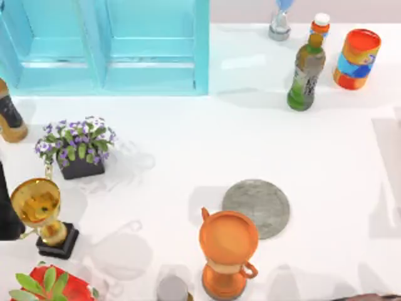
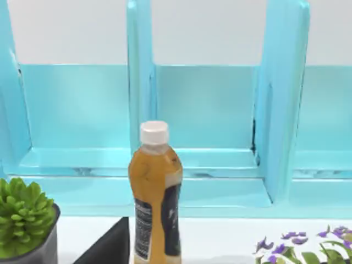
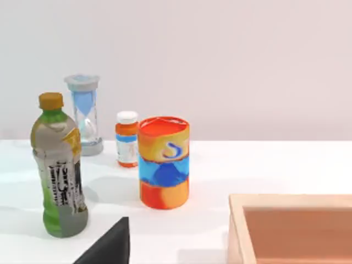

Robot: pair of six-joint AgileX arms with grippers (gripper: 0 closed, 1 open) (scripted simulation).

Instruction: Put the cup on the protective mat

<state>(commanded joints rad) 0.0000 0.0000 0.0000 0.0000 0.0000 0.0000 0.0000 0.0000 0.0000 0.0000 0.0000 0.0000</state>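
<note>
Grey, stone-mottled protective mat point(image 1: 257, 207) lies flat right of the table's centre, just behind the orange cup point(image 1: 229, 249).

At the front edge, just left of the cup's base, stands 1 small cylinder with a grey top point(image 1: 172, 290), off the mat. 2 arms sit at the margins: the left arm point(image 1: 7, 213) at the left edge by the gold trophy point(image 1: 39, 207), the right arm point(image 1: 376, 296) at the front right corner. The left gripper point(image 2: 107, 247) faces a yellow bottle point(image 2: 155, 192), the right gripper point(image 3: 107, 245) a green bottle point(image 3: 59, 170). Whether either claw is open, or grasps anything, cannot be told.
</note>
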